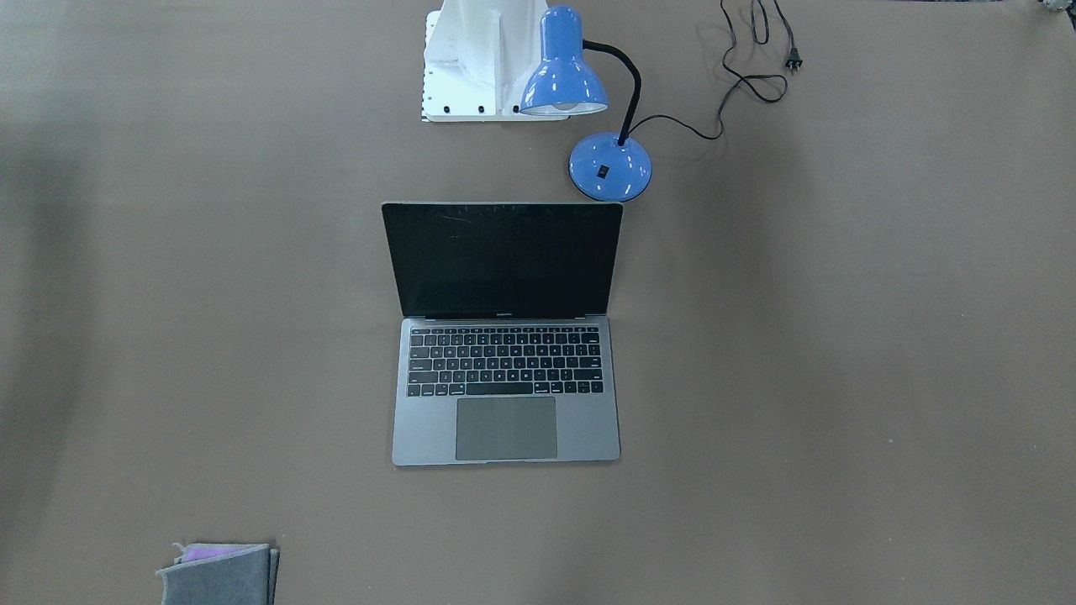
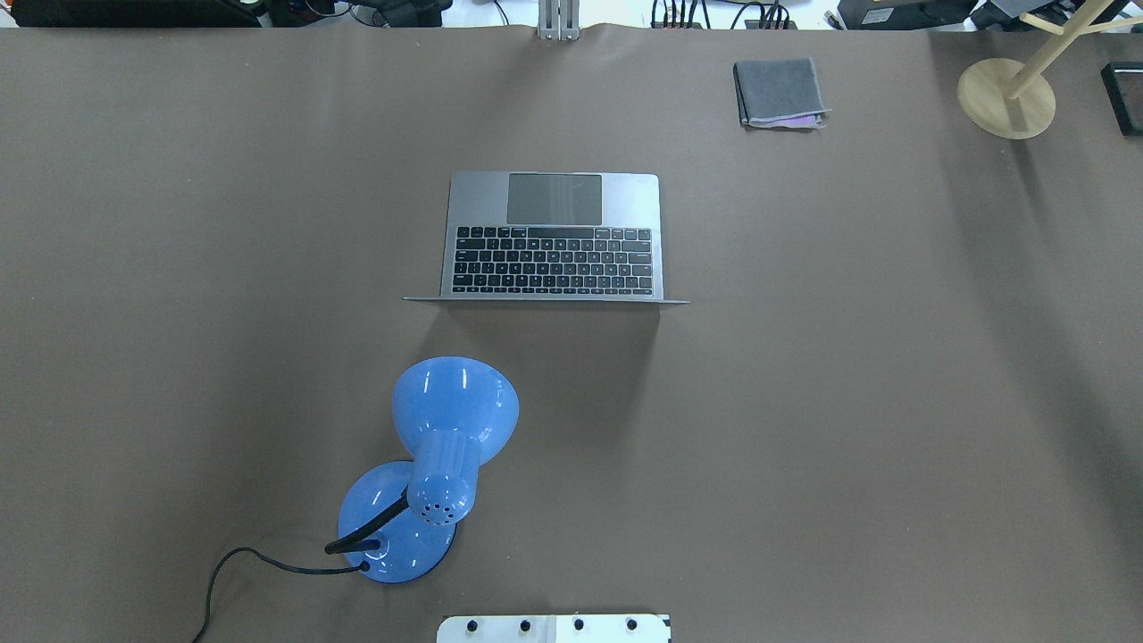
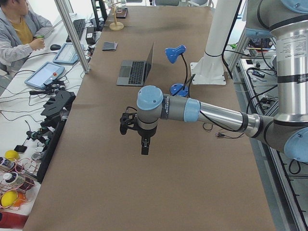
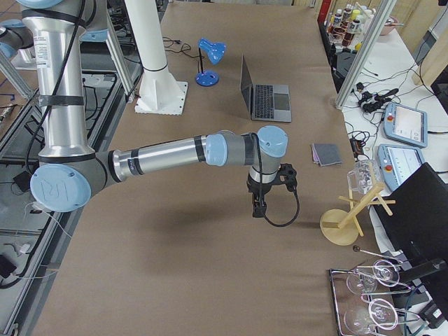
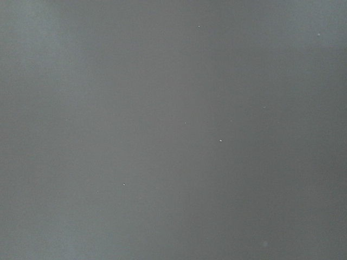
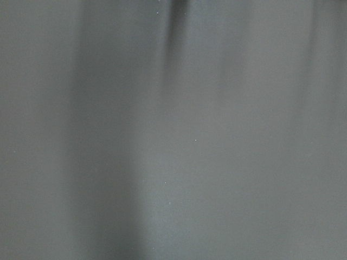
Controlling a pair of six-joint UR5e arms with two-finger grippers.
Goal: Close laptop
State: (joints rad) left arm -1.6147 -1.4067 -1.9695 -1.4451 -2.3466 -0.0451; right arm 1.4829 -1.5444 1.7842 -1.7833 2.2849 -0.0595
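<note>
The space-grey laptop (image 1: 505, 370) stands open in the middle of the brown table, its dark screen upright and its keyboard facing away from the robot. It also shows in the overhead view (image 2: 554, 237) and both side views (image 3: 136, 72) (image 4: 264, 98). My left gripper (image 3: 145, 147) hangs over bare table well off to the laptop's left. My right gripper (image 4: 258, 208) hangs over bare table well off to its right. Both show only in the side views, so I cannot tell whether they are open or shut. Both wrist views show only table surface.
A blue desk lamp (image 1: 601, 164) stands just behind the screen on the robot's side, its black cable (image 1: 748, 80) trailing off. A folded grey cloth (image 2: 779, 92) lies at the far right. A wooden stand (image 2: 1007, 96) is at the far right corner.
</note>
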